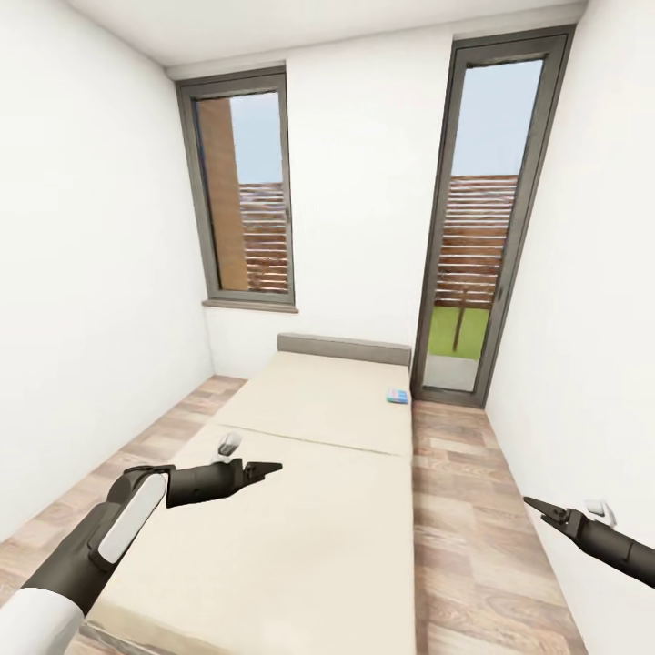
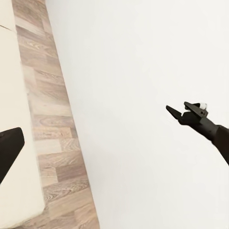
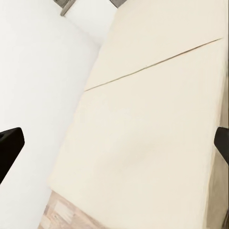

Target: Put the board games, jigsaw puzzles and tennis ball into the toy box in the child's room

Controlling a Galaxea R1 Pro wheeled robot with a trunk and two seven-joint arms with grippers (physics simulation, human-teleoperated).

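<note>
The bed with its beige two-part mattress and low grey headboard runs away from me down the middle of the room. One small blue board game lies on the mattress's far right corner, near the headboard. My left gripper hovers open over the near half of the mattress, holding nothing. My right gripper is open and empty over the floor strip right of the bed; it shows again as the right gripper against the white wall. Its fingers stand wide apart. The table, toy box, jigsaw puzzles and tennis ball are out of view.
White walls close in on both sides. A grey-framed window and a tall glass door fill the far wall. Narrow strips of wood floor run along each side of the bed.
</note>
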